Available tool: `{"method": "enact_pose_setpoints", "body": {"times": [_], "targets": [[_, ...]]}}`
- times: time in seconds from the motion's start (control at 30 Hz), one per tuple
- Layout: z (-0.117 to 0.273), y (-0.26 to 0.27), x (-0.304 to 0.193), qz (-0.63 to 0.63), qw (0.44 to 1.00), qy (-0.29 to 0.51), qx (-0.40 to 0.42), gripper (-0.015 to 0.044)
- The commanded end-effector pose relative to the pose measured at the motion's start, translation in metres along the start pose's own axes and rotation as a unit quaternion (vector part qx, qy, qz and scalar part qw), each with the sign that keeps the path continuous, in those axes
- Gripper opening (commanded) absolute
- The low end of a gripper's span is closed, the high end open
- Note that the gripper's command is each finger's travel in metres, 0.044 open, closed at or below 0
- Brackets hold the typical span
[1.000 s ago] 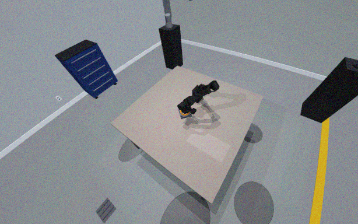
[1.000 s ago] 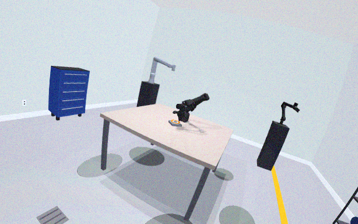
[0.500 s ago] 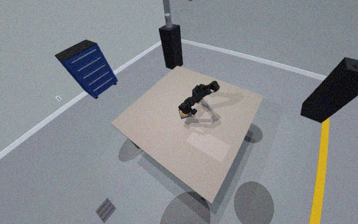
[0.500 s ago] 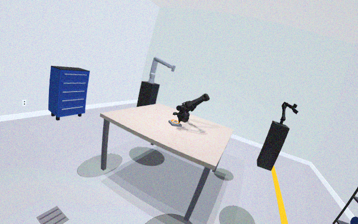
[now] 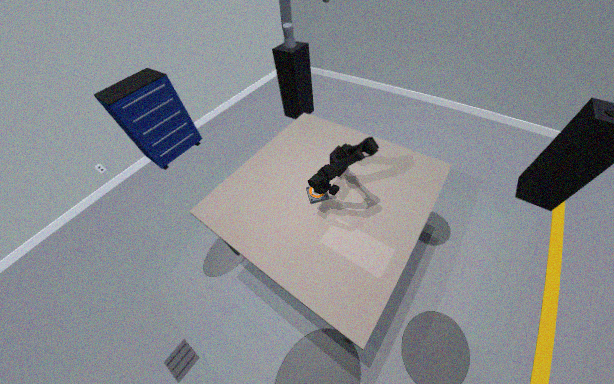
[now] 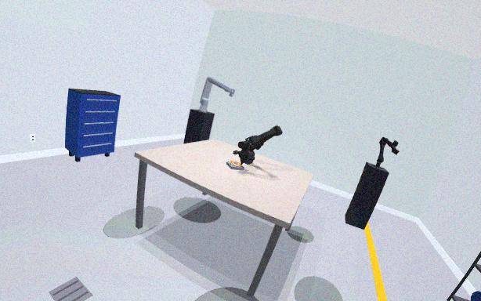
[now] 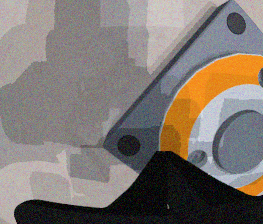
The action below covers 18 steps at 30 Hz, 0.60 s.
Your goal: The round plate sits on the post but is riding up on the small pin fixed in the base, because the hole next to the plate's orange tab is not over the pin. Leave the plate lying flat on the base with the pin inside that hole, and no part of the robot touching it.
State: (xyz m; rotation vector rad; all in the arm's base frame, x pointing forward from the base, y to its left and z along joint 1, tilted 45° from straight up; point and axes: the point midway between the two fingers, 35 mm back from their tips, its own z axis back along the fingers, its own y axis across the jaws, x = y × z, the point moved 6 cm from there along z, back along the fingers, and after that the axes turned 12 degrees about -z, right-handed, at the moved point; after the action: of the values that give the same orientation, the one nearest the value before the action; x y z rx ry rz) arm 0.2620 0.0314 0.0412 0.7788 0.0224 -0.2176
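Note:
The round plate (image 5: pixel 317 195) (image 7: pixel 182 107), with an orange ring around a pale centre, sits around the grey post (image 7: pixel 244 142) on the square blue-grey base (image 6: pixel 235 167) (image 7: pixel 142 117). Dark round holes show at the base's corners. Smaller holes show in the plate in the wrist view, whose right side is cut off. I cannot make out the orange tab or the pin, nor tell whether the plate lies flat. My gripper (image 6: pixel 242 163) (image 7: pixel 162 158) is shut and empty. Its tips are low at the plate's near-left edge in the wrist view, hiding part of it; contact cannot be told.
The base rests on the wooden table (image 5: pixel 266 200) (image 6: pixel 193 165). My arm reaches over it from the table's far side. A blue drawer cabinet (image 5: pixel 156 120) (image 6: pixel 96 125) and black pedestals (image 5: pixel 293 80) (image 6: pixel 367 196) stand away from the table.

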Motion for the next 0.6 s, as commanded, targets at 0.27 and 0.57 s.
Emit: {"method": "enact_pose_setpoints", "body": {"times": [0.27,0.57], "targets": [[-0.001,-0.007,-0.014,-0.002,1.0,0.004,0.001,0.0],[-0.001,-0.012,-0.02,-0.002,1.0,0.004,0.0,0.0]]}}
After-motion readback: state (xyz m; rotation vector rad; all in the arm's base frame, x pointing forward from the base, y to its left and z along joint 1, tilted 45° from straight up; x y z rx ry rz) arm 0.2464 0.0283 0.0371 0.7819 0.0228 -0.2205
